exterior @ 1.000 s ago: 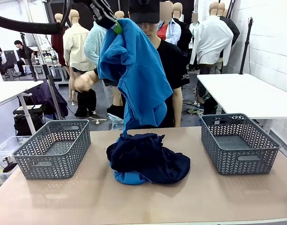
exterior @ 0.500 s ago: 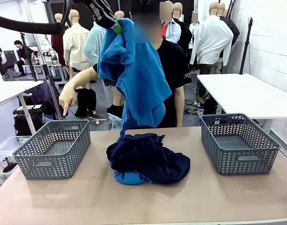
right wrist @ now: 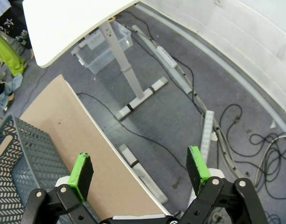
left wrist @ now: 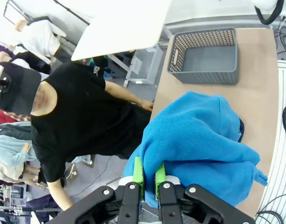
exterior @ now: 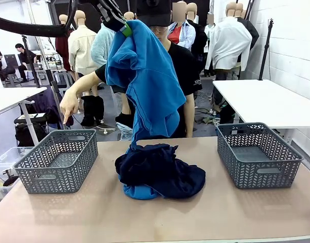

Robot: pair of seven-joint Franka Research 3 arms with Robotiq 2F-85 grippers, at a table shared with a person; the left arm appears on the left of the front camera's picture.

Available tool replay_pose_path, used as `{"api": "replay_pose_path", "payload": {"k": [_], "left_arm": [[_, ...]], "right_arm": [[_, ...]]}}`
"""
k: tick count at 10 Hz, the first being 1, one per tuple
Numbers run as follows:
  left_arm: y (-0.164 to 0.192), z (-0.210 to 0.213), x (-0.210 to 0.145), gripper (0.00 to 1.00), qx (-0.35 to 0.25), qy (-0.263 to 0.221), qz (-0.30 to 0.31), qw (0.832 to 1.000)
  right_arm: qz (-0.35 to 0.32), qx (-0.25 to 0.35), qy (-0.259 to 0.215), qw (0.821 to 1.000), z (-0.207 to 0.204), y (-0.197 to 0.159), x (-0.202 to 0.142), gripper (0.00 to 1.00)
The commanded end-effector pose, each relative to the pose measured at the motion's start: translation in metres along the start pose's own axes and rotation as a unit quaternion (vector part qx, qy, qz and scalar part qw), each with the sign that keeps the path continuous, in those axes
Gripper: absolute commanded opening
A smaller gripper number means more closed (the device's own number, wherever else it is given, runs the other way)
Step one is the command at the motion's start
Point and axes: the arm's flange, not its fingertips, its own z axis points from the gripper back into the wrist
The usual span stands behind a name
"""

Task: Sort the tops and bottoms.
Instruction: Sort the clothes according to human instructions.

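The left hand [left wrist: 149, 171] grips a blue shirt [exterior: 149, 86] high above the navy pile [exterior: 162, 169]; the right hand [right wrist: 139, 162] stands open.

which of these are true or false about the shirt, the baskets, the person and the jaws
1. The left gripper holds a blue shirt up high. True.
2. The right gripper has its jaws shut. False: they stand wide open with nothing between them.
3. The left basket and the right basket are empty. True.
4. The person's hand points at the right basket. False: it points down towards the left basket.
5. The navy garment lies in the left basket. False: it lies in a heap on the table, between the baskets.
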Motion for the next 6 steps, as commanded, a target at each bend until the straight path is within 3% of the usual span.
{"api": "replay_pose_path", "payload": {"k": [1,6], "left_arm": [[0.0001,0.0045,0.0006,0.00,0.006,0.001,0.000,1.000],[0.0001,0.0045,0.0006,0.00,0.006,0.001,0.000,1.000]], "right_arm": [[0.007,-0.002,0.002,1.000,0.0002,0.0004,-0.0005,1.00],[0.007,-0.002,0.002,1.000,0.0002,0.0004,-0.0005,1.00]]}}
